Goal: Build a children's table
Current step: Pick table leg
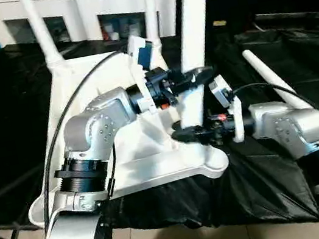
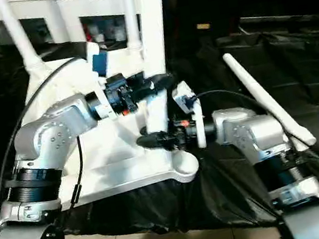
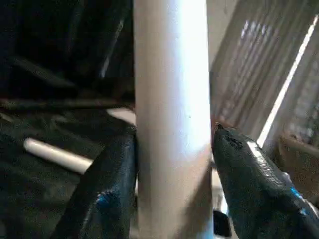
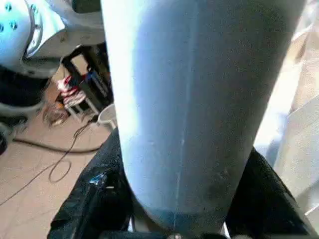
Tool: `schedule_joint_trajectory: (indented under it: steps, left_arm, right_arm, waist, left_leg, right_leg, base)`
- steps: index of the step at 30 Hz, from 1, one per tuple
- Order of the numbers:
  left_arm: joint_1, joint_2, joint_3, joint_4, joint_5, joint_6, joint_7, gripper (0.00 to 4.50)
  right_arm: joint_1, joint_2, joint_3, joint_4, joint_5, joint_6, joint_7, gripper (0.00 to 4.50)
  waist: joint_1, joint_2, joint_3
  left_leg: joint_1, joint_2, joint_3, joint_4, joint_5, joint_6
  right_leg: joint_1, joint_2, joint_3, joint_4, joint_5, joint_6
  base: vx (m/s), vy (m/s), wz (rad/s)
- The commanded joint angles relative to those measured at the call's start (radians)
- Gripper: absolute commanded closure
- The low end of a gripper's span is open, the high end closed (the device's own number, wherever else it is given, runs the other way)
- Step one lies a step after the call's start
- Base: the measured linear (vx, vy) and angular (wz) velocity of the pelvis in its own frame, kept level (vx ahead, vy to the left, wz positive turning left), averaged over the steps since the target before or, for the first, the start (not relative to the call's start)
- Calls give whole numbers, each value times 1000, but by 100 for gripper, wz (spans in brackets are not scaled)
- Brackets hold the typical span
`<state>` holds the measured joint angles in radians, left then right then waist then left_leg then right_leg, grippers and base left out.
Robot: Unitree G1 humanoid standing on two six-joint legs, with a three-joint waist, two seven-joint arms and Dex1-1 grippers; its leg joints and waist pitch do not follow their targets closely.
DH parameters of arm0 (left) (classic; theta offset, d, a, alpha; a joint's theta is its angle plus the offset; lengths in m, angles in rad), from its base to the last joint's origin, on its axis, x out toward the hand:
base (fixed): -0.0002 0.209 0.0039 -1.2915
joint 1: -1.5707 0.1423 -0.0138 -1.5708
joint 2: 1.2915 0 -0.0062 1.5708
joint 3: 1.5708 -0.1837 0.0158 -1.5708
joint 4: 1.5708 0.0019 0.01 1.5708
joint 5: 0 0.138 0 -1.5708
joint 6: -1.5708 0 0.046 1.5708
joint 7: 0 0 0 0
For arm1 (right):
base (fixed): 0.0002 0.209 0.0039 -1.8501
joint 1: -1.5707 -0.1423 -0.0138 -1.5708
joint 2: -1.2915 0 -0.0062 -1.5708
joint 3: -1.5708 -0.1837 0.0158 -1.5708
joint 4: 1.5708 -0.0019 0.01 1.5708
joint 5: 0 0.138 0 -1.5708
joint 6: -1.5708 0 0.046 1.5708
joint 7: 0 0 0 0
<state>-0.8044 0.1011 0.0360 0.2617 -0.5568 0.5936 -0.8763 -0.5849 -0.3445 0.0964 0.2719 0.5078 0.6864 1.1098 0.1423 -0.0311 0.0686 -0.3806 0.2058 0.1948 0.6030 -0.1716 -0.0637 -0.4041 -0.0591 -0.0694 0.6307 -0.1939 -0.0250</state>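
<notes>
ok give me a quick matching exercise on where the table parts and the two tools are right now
Things:
1. upright leg
2. loose leg
3. left tool
4. right tool
5. tabletop

States:
A. lying on the black cloth
B. gripping the leg higher up
C. held by both tools
D. gripping the leg near its foot
E. upside down, two legs fitted at its far side

Pairs: 1-C, 2-A, 3-B, 4-D, 5-E

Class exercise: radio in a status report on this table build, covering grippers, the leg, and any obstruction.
Left gripper and right gripper both clamped on upright leg. Leg stands at tabletop near corner. Two legs seated behind, spare leg lies apart. No obstruction seen.
</notes>
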Motion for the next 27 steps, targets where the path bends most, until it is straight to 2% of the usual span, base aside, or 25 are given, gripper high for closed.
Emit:
schedule_joint_trajectory:
  steps: [1, 2, 4, 6, 7, 8, 10, 11, 12, 13, 14, 15, 16, 18, 19, 20, 22, 23, 24, 25, 27]
  left_arm:
    - [-17, -10, 38, -18, -23, -67, 12, 163]
    - [-17, -10, 38, -18, -23, -67, 12, 163]
    - [2, 16, 69, -38, -30, -101, 0, 163]
    - [11, 32, 70, -47, -29, -106, -14, 163]
    - [29, 55, 52, -61, -18, -107, -43, 163]
    - [70, 114, -12, -83, 32, -119, -106, 163]
    - [119, 183, -101, -103, 107, -135, -167, 163]
    - [119, 183, -101, -103, 107, -135, -167, 163]
    - [148, 223, -168, -101, 167, -154, -186, 163]
    - [184, 255, -233, -100, 221, -172, -206, 163]
    - [184, 255, -233, -100, 221, -172, -206, 163]
    - [219, 279, -291, -103, 262, -180, -220, 163]
    - [234, 289, -315, -104, 279, -183, -225, 163]
    - [260, 297, -350, -109, 297, -178, -222, 163]
    - [260, 297, -350, -109, 297, -178, -222, 163]
    - [275, 303, -372, -115, 306, -161, -213, 163]
    - [275, 303, -372, -115, 306, -161, -213, 198]
    - [289, 309, -394, -121, 314, -143, -210, 201]
    - [293, 310, -398, -123, 317, -139, -209, 211]
    - [293, 310, -398, -123, 317, -139, -209, 211]
    - [321, 325, -431, -135, 351, -120, -202, 243]
  right_arm:
    - [18, 4, -48, -17, 3, -22, -56, 259]
    - [18, 4, -48, -17, 3, -22, -56, 259]
    - [39, 28, -99, -31, -20, -73, -170, 259]
    - [45, 36, -116, -33, -33, -94, -216, 259]
    - [55, 40, -127, -37, -47, -114, -248, 260]
    - [77, 52, -151, -50, -65, -150, -299, 260]
    - [106, 66, -178, -76, -76, -189, -346, 260]
    - [106, 66, -178, -76, -76, -189, -346, 260]
    - [129, 76, -188, -104, -87, -213, -372, 260]
    - [160, 83, -193, -144, -100, -233, -396, 260]
    - [160, 83, -193, -144, -100, -233, -396, 260]
    - [193, 90, -199, -186, -110, -240, -424, 260]
    - [207, 93, -202, -204, -114, -242, -436, 260]
    - [236, 103, -212, -241, -105, -236, -458, 260]
    - [236, 103, -212, -241, -105, -236, -458, 260]
    - [259, 109, -211, -269, -100, -235, -476, 260]
    - [259, 109, -211, -269, -100, -235, -476, 260]
    - [281, 109, -202, -293, -102, -233, -484, 260]
    - [286, 109, -199, -298, -104, -234, -486, 260]
    - [286, 109, -199, -298, -104, -234, -486, 260]
    - [318, 107, -176, -331, -117, -234, -496, 260]
  waist:
    - [0, 4, -87]
    - [0, 3, -87]
    - [1, 8, -88]
    - [-2, 8, -88]
    - [-3, 11, -88]
    - [-1, 11, -87]
    - [-8, 10, -85]
    - [-10, 11, -85]
    - [-4, 17, -87]
    - [-8, 18, -83]
    - [-8, 18, -83]
    - [-8, 21, -82]
    - [-10, 20, -81]
    - [-12, 25, -80]
    - [-11, 24, -80]
    - [-13, 21, -78]
    - [-15, 23, -76]
    - [-15, 30, -76]
    - [-18, 25, -75]
    - [-18, 25, -75]
    - [-27, 24, -75]
  left_leg:
    - [16, 28, -18, -55, -93, 17]
    - [18, 28, -18, -55, -95, 13]
    - [19, 28, -19, -56, -96, 4]
    - [20, 28, -19, -58, -98, -3]
    - [21, 26, -18, -57, -100, -6]
    - [21, 30, -21, -60, -94, -6]
    - [24, 28, -18, -64, -106, -9]
    - [23, 27, -16, -64, -103, -10]
    - [28, 29, -18, -64, -108, -14]
    - [29, 30, -19, -68, -131, -20]
    - [29, 30, -19, -68, -131, -20]
    - [29, 33, -21, -72, -158, -31]
    - [28, 32, -19, -73, -161, -32]
    - [28, 30, -20, -74, -181, -43]
    - [31, 31, -18, -74, -190, -42]
    - [29, 29, -19, -74, -197, -44]
    - [31, 28, -20, -76, -225, -46]
    - [32, 28, -21, -75, -229, -48]
    - [31, 29, -21, -77, -232, -48]
    - [31, 29, -21, -77, -232, -48]
    - [29, 27, -21, -77, -232, -42]
  right_leg:
    - [65, -84, 50, -68, -54, -211]
    - [65, -84, 49, -67, -55, -212]
    - [63, -85, 49, -67, -58, -206]
    - [62, -83, 49, -65, -54, -202]
    - [62, -80, 49, -64, -57, -201]
    - [60, -85, 50, -66, -65, -192]
    - [56, -79, 52, -66, -97, -157]
    - [58, -78, 53, -67, -98, -155]
    - [54, -80, 53, -70, -110, -149]
    - [52, -80, 53, -73, -138, -145]
    - [52, -80, 53, -73, -138, -145]
    - [52, -82, 54, -75, -164, -130]
    - [52, -80, 54, -75, -164, -128]
    - [51, -82, 55, -78, -186, -129]
    - [49, -82, 56, -82, -195, -129]
    - [50, -82, 56, -82, -205, -131]
    - [50, -82, 55, -89, -262, -124]
    - [48, -82, 55, -89, -264, -125]
    - [48, -80, 55, -89, -258, -125]
    - [48, -80, 55, -89, -258, -125]
    - [51, -80, 56, -91, -268, -123]
  base:
    - [0, 0, 0]
    - [0, 0, 0]
    - [0, 0, 0]
    - [0, 0, 0]
    - [0, 0, 0]
    - [0, 0, 0]
    - [0, 0, 0]
    - [0, 0, 0]
    - [0, 0, 0]
    - [0, 0, 0]
    - [0, 0, 0]
    - [0, 0, 0]
    - [0, 0, 0]
    - [0, 0, 0]
    - [0, 0, 0]
    - [0, 0, 0]
    - [0, 0, 0]
    - [0, 0, 0]
    - [0, 0, 0]
    - [0, 0, 0]
    - [0, 0, 0]
